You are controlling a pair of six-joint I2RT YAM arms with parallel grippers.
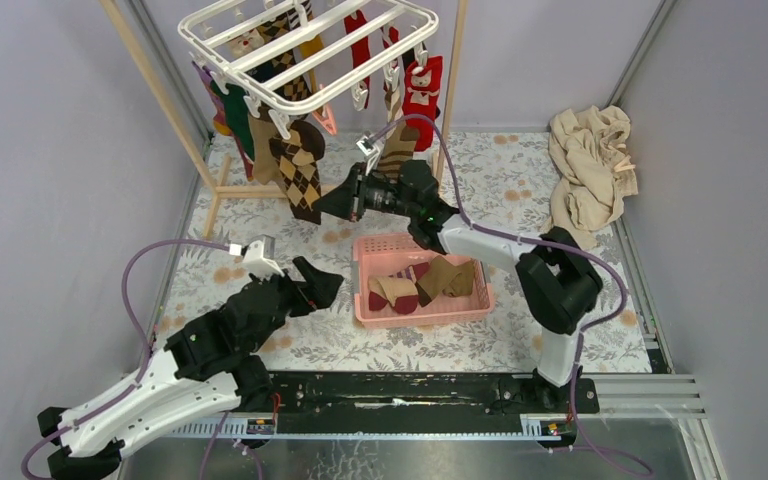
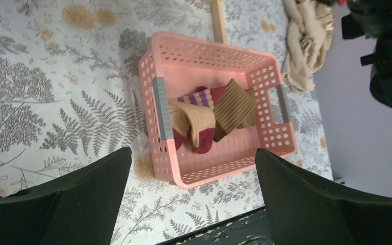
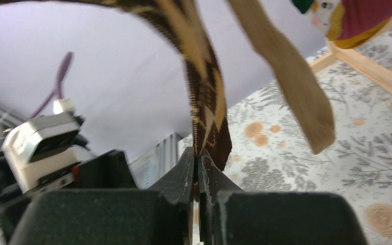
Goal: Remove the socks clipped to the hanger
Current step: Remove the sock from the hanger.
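**Left claw.** The left claw (image 1: 312, 283) is held well above the bench (image 1: 360, 345), at lower left of centre in the top view. Its jaws are spread wide and nothing is gripped. In the left wrist view, the pink basket (image 2: 204, 48) is seen between and beyond the fingers.

**Basket.** The pink basket (image 1: 425, 318) is set on the bench just right of the left claw. Several loose socks (image 1: 400, 292) are lying in it.

**Right claw.** The right claw (image 1: 320, 207) is raised at centre frame, behind the basket. Its jaws are closed on the lower end of a brown argyle sock (image 1: 300, 175). In the right wrist view, the sock (image 3: 209, 117) is pinched between the two fingertips.

**Hanger.** The hanger (image 1: 272, 100) is suspended at upper centre, inside a wooden pole frame (image 1: 160, 85). The argyle sock hangs from its near corner. More socks are clipped along its bars.

**Far right.** A beige cloth heap (image 1: 590, 165) is piled on the bench.
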